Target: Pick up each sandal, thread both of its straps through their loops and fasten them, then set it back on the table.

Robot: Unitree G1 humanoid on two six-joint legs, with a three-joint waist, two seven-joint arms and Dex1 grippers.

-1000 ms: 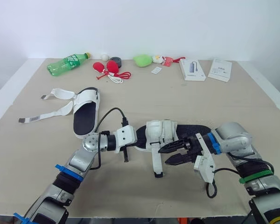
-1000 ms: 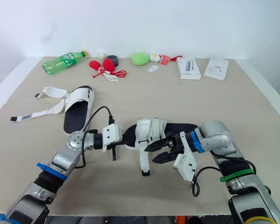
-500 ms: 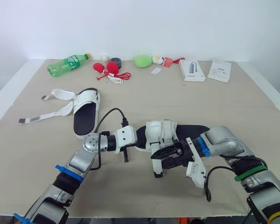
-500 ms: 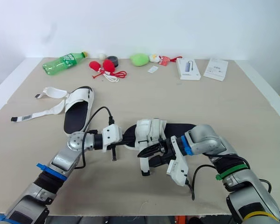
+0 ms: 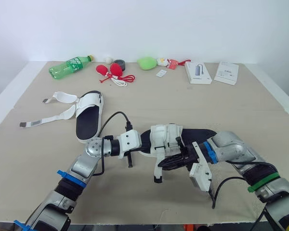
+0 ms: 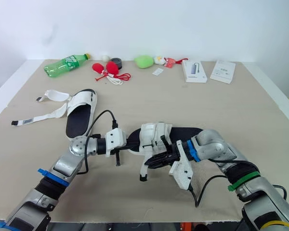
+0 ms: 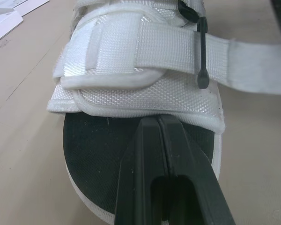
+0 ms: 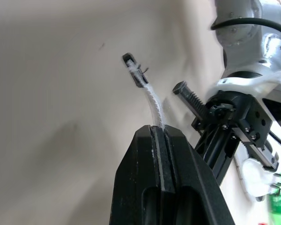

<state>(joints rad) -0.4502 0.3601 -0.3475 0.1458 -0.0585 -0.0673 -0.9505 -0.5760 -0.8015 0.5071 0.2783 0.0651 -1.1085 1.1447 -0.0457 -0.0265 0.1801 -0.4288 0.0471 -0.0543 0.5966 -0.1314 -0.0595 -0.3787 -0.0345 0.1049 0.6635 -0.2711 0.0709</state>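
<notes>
We are pinching the loose white strap (image 8: 152, 101) in our right gripper (image 8: 159, 131), fingers closed tight on it. Our left gripper (image 7: 158, 119), fingers pressed together, is resting on the black insole (image 7: 98, 154) of the sandal (image 5: 166, 137) at lower centre of the frame.

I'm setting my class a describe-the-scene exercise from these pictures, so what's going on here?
The robot is working on the nearer sandal on the table. Its right gripper is shut on that sandal's loose strap. The left gripper, fingers shut, sits at its toe end. The second sandal lies farther left with both straps open.
</notes>
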